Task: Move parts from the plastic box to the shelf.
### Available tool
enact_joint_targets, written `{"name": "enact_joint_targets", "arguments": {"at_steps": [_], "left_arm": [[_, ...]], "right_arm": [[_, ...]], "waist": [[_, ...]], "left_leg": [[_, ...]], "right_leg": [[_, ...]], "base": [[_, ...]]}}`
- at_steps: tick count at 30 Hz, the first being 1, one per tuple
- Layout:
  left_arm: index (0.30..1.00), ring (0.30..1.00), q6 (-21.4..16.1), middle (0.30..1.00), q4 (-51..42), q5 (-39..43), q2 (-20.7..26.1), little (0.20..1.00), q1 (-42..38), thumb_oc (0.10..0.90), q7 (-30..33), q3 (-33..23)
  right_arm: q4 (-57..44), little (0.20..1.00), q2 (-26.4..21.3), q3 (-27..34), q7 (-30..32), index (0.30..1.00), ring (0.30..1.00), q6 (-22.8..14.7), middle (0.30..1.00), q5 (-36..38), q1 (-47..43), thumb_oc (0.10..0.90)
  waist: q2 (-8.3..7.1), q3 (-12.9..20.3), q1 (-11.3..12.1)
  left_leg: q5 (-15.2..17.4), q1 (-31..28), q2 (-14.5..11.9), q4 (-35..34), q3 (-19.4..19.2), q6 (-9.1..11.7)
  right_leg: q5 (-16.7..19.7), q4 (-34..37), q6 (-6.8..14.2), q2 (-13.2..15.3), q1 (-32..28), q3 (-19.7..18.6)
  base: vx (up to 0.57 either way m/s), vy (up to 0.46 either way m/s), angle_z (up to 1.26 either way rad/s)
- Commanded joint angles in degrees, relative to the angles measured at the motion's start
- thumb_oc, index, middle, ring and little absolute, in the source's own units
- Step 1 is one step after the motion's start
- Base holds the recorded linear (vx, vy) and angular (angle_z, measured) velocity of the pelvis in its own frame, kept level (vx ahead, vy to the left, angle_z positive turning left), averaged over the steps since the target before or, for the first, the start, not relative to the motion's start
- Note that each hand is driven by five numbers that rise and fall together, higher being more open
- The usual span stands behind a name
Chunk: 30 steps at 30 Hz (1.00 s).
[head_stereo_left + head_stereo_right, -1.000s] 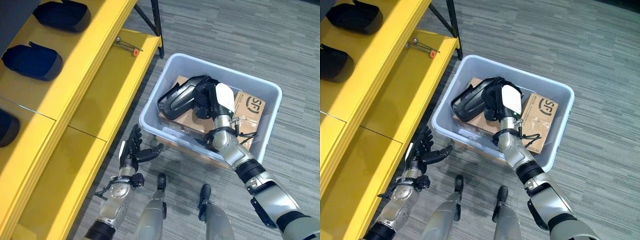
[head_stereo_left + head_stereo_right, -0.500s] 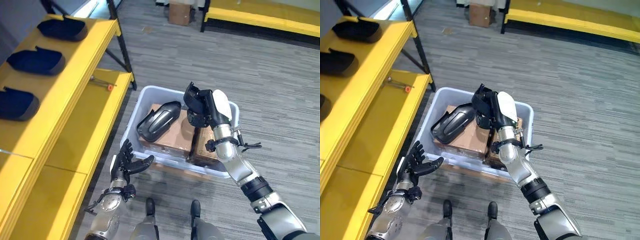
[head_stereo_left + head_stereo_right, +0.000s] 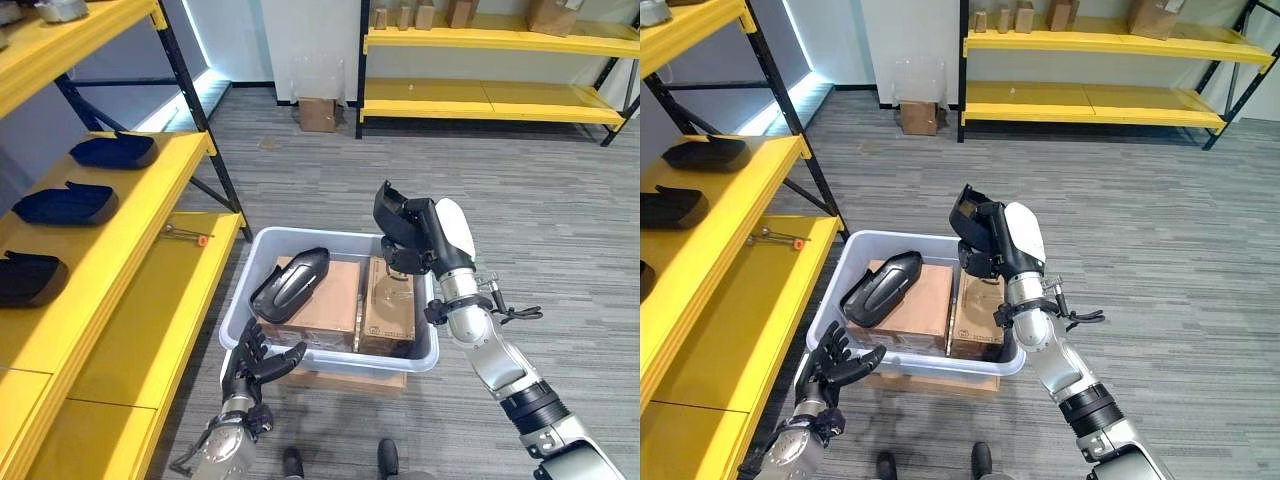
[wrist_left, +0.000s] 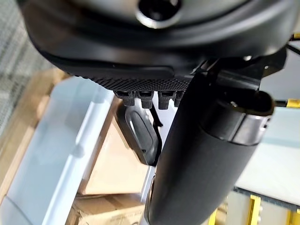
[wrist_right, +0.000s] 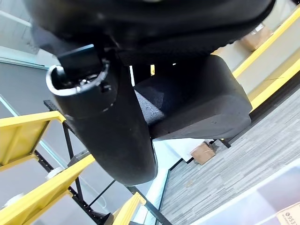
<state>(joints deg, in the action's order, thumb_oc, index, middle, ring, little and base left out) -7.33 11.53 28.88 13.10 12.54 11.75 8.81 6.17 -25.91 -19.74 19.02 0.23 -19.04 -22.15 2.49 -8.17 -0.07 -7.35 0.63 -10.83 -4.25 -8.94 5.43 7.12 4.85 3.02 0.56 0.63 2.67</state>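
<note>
The left hand (image 3: 256, 362), fingers spread and empty, hovered just before the plastic box (image 3: 243, 302). Inside, a black part (image 3: 290, 285) lay on cardboard cartons (image 3: 328, 306). Above the box's far right corner, the right hand (image 3: 412, 228) gripped another black part (image 5: 197, 101). Further parts (image 3: 64, 203) rested on the yellow shelf (image 3: 120, 240).

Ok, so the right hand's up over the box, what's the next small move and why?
Probably carry the right hand across toward the yellow shelf on the robot's left. Its fingers look curled round a small dark part, raised clear above the plastic box, so lifting seems done. The left hand is open, low by the box's near rim.
</note>
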Motion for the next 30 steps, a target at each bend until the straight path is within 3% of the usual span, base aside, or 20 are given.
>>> {"name": "enact_joint_targets", "arguments": {"at_steps": [1, 4, 6, 7, 8, 9, 10, 11, 12, 13, 15, 18, 23, 30], "left_arm": [[1.000, 1.000, -5.0, 1.000, -4.9, -0.3, 3.8, 1.000, -2.7, 0.900, -0.9, 0.1], [1.000, 1.000, -5.0, 1.000, -5.4, -0.3, 3.7, 1.000, -2.6, 0.900, -0.7, 0.7], [1.000, 1.000, -4.8, 1.000, -5.8, -0.7, 5.0, 1.000, -3.3, 0.900, -1.5, 0.9], [1.000, 1.000, -4.8, 1.000, -5.8, -0.7, 5.5, 1.000, -3.3, 0.900, -1.7, 0.5], [1.000, 1.000, -4.9, 1.000, -6.1, -0.7, 5.7, 1.000, -3.5, 0.900, -1.7, 0.0], [1.000, 1.000, -4.8, 1.000, -6.0, -0.4, 5.8, 1.000, -3.7, 0.900, -1.9, -0.2], [1.000, 1.000, -4.8, 1.000, -6.0, -0.4, 5.8, 1.000, -3.7, 0.900, -1.9, -0.2], [1.000, 1.000, -5.0, 1.000, -5.8, -0.3, 5.7, 1.000, -4.1, 0.900, -1.6, -0.5], [1.000, 1.000, -4.8, 1.000, -6.0, -0.5, 5.3, 1.000, -4.9, 0.900, -1.7, -0.3], [1.000, 1.000, -4.8, 1.000, -6.0, -0.6, 5.2, 1.000, -4.8, 0.900, -1.7, -0.3], [1.000, 1.000, -4.3, 1.000, -6.4, -2.5, 5.3, 1.000, -4.7, 0.900, -2.9, -0.2], [1.000, 1.000, -4.3, 1.000, -6.2, -3.2, 5.2, 1.000, -4.0, 0.900, -3.0, -0.3], [1.000, 1.000, -4.4, 1.000, -7.9, -5.4, 6.1, 1.000, -2.6, 0.900, -3.0, -2.2], [1.000, 1.000, -4.2, 1.000, -8.1, -6.0, 5.9, 1.000, -1.7, 0.900, -2.7, -2.9]], "right_arm": [[-8.1, 0.300, 0.3, 4.7, 5.1, 0.300, 0.300, -7.4, 0.300, -2.8, -5.1, 0.400], [-8.7, 0.300, -0.5, 6.3, 6.7, 0.300, 0.300, -7.2, 0.300, -3.1, -4.5, 0.400], [-8.8, 0.300, -1.5, 7.4, 7.8, 0.300, 0.300, -7.0, 0.300, -2.9, -4.8, 0.400], [-8.7, 0.300, -1.8, 7.8, 8.4, 0.300, 0.300, -7.0, 0.300, -3.2, -4.8, 0.400], [-9.1, 0.300, -2.2, 8.5, 9.1, 0.300, 0.300, -7.3, 0.300, -3.1, -4.6, 0.400], [-8.9, 0.300, -2.4, 8.8, 9.3, 0.300, 0.300, -7.0, 0.300, -3.1, -4.3, 0.400], [-9.0, 0.300, -2.4, 8.9, 9.4, 0.300, 0.300, -7.0, 0.300, -3.1, -4.2, 0.400], [-9.4, 0.300, -2.8, 9.3, 9.8, 0.300, 0.300, -6.8, 0.300, -3.8, -3.7, 0.400], [-11.2, 0.300, -3.6, 11.0, 9.5, 0.300, 0.300, -6.7, 0.300, -4.4, -1.9, 0.400], [-11.3, 0.300, -3.6, 11.1, 9.4, 0.300, 0.300, -6.6, 0.300, -4.4, -1.7, 0.400], [-11.6, 0.300, -3.9, 13.0, 9.2, 0.300, 0.300, -6.5, 0.300, -4.6, -0.2, 0.400], [-11.7, 0.300, -3.5, 13.4, 8.9, 0.300, 0.300, -6.3, 0.300, -4.8, 0.5, 0.400], [-12.5, 0.300, -2.8, 14.4, 8.2, 0.300, 0.300, -6.2, 0.300, -5.2, 1.0, 0.400], [-12.4, 0.300, -2.0, 14.1, 7.7, 0.300, 0.300, -5.5, 0.300, -6.5, 0.5, 0.400]], "waist": [[-2.16, 3.8, 2.4], [-1.13, 2.4, 3.5], [-1.56, 1.1, 3.0], [-1.69, 1.0, 2.7], [-2.21, 0.9, 1.8], [-1.88, 1.4, 1.5], [-1.93, 1.1, 1.4], [-1.42, 1.7, 0.7], [-0.40, 2.8, -0.5], [-0.35, 2.7, -0.5], [1.04, 4.1, -1.3], [1.49, 4.6, -1.0], [-0.15, 4.3, 0.9], [-2.36, 4.4, 2.2]], "left_leg": [[0.8, 4.4, -2.2, 6.3, 4.8, 2.0], [-4.4, 9.0, -0.8, 4.3, 7.7, 3.1], [-2.1, 11.2, 0.2, 9.8, 4.1, 1.4], [-0.1, 10.8, -0.3, 12.1, 2.1, 1.0], [1.0, 9.8, -2.5, 16.7, -2.3, 0.8], [3.8, 8.7, -3.6, 18.0, -2.7, 1.6], [3.0, 9.1, -3.7, 18.2, -3.4, 1.0], [5.1, 6.0, -6.2, 19.9, -4.4, 2.3], [7.1, 0.8, -7.4, 17.2, -6.0, 3.3], [7.0, 0.4, -7.3, 16.7, -6.0, 3.3], [8.3, -1.8, -6.3, 8.2, -8.0, 3.5], [8.7, -3.0, -4.6, 5.1, -7.8, 2.7], [10.9, -2.6, -0.3, 5.5, -7.7, 0.7], [11.2, -3.0, 3.1, 3.0, -7.1, -1.0]], "right_leg": [[-9.0, -4.6, 0.9, 1.0, 1.5, 2.5], [-9.0, -4.4, 0.3, 1.6, 2.4, 7.3], [-8.6, -5.7, 0.0, 3.6, 4.6, 10.6], [-8.7, -6.2, -0.1, 4.4, 5.1, 12.1], [-8.2, -6.5, -0.5, 5.5, 5.7, 14.5], [-9.4, -6.3, -0.2, 5.6, 5.3, 15.1], [-8.6, -6.4, -0.6, 5.8, 5.7, 16.0], [-9.4, -6.5, 0.0, 6.2, 4.9, 17.9], [-9.1, -7.9, 1.1, 7.9, 5.2, 21.2], [-9.2, -8.0, 1.2, 8.0, 5.1, 21.3], [-8.5, -9.1, 2.3, 9.6, 5.1, 23.0], [-7.5, -9.5, 3.2, 10.8, 5.3, 22.6], [-3.7, -9.0, 5.5, 14.9, 4.5, 23.8], [-0.4, -7.6, 7.8, 17.6, 4.2, 24.2]], "base": [[-0.20, -0.138, 0.64], [-0.20, -0.090, 1.08], [-0.27, -0.083, 1.54], [-0.23, -0.114, 1.69], [-0.08, -0.083, 1.43], [-0.10, -0.054, 1.12], [0.03, 0.016, 1.93], [-0.05, 0.140, 2.31], [0.03, 0.143, 2.21], [0.00, 0.222, 1.39], [0.02, 0.194, 0.83], [0.04, 0.223, 0.70], [0.02, 0.175, 0.05], [0.00, 0.119, 0.01]]}}
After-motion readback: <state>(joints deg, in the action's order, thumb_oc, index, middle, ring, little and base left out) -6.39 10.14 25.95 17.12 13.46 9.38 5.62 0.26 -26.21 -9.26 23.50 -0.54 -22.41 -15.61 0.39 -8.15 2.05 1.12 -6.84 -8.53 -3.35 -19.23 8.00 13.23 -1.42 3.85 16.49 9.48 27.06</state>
